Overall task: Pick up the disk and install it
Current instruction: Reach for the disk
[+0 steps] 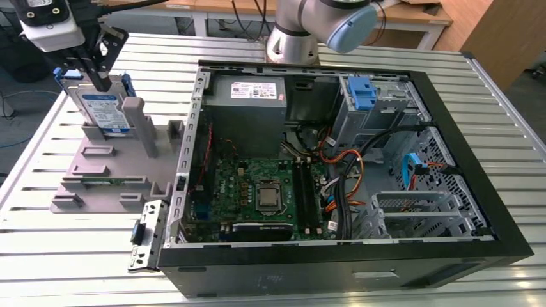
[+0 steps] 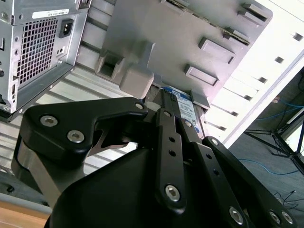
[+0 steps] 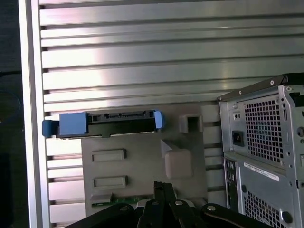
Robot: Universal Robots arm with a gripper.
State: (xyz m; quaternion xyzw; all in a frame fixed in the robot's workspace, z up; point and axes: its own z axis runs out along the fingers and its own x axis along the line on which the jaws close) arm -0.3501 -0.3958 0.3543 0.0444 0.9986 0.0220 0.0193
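Observation:
The disk (image 1: 102,112) is a silver drive with a white-and-blue label and blue side rails. It stands upright on edge in a grey holder (image 1: 111,173) on the exterior view's left, beside the open computer case (image 1: 477,185). My gripper (image 1: 101,83) hangs just over the disk's upper edge. In the first wrist view the disk (image 3: 111,124) shows edge-on from above, a little apart from my gripper (image 3: 163,186), whose black fingers lie close together over the holder (image 3: 137,166). The second wrist view shows the gripper (image 2: 171,111) pointing at the disk's labelled top (image 2: 183,105).
The case lies open with a motherboard (image 1: 265,192), a grey power supply box (image 1: 247,102), cables and a blue latch (image 1: 362,93) by the drive cage. The arm's base (image 1: 295,45) stands behind the case. Ribbed aluminium table (image 1: 68,256) surrounds everything; its edge runs near the holder.

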